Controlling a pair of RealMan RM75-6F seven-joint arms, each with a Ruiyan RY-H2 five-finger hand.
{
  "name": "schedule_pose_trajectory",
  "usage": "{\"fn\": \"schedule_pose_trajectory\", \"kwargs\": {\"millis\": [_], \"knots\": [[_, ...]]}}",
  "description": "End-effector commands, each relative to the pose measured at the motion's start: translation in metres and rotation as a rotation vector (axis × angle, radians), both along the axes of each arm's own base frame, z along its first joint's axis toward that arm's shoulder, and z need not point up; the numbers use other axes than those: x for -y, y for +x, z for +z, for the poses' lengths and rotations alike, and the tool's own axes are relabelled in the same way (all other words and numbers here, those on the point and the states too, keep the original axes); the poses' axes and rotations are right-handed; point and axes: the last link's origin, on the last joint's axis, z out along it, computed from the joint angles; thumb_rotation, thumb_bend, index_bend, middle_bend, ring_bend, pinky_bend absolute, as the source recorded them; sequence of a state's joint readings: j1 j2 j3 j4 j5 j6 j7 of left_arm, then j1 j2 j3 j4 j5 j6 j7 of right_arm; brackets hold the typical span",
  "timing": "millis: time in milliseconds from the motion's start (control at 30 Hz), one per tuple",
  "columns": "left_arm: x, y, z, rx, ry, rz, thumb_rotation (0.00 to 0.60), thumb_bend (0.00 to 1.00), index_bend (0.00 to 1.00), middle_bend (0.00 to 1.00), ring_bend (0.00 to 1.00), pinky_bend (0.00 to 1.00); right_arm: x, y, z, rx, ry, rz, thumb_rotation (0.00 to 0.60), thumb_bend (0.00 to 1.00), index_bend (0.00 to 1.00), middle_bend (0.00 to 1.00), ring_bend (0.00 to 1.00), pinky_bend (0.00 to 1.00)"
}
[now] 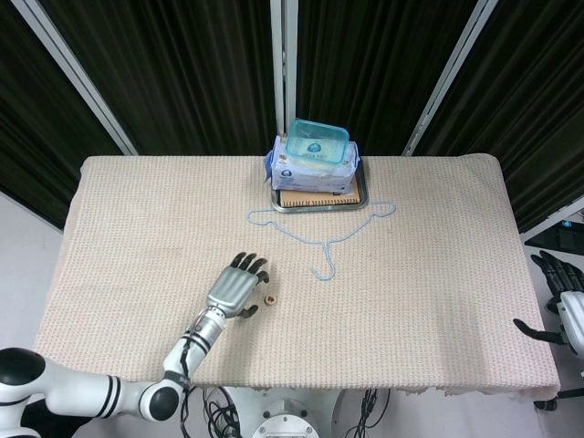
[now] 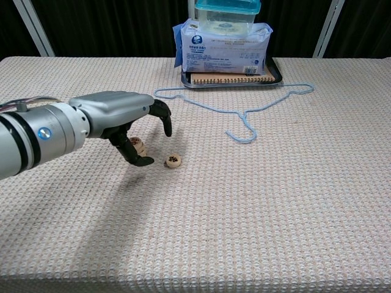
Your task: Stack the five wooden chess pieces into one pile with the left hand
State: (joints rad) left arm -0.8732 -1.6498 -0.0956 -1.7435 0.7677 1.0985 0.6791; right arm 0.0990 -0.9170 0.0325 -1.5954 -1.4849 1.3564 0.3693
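Hovering left hand (image 2: 125,122): lower left of the chest view, fingers spread and curved downward, holding nothing, thumb tip just beside the loose piece.
Loose chess piece (image 2: 173,161): flat on the woven surface (image 2: 275,201), near frame centre-left.
Pile of chess pieces (image 2: 138,146): just left of it, partly hidden behind the fingers.
Right hand (image 1: 568,310): right edge of the head view, off the surface, fingers apart.
Blue hanger (image 2: 244,107): farther back, centre.
Tray (image 2: 276,76): top centre, carrying a notebook, packet and lidded box.
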Motion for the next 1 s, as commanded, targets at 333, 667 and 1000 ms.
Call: {"fn": "schedule_pose_trajectory", "kwargs": {"millis": [333,667,1000], "knots": [[-0.002,0.004,-0.013,0.031,-0.038,-0.007,0.6,0.26,0.37,0.08,0.0,0.0,-0.004,0.002,0.006,0.016,-0.03,0.021,0.6,0.12,0.0,0.0,0.0,0.0],[-0.005,0.005,-0.02,0.051,-0.053,-0.013,0.6,0.26,0.38,0.08,0.0,0.0,-0.006,0.003,0.009,0.022,-0.041,0.035,0.6,0.12,0.0,0.0,0.0,0.0],[-0.009,0.002,-0.029,0.055,-0.067,-0.004,0.6,0.26,0.39,0.08,0.0,0.0,-0.008,0.003,0.011,0.029,-0.053,0.042,0.6,0.12,0.0,0.0,0.0,0.0]]}}
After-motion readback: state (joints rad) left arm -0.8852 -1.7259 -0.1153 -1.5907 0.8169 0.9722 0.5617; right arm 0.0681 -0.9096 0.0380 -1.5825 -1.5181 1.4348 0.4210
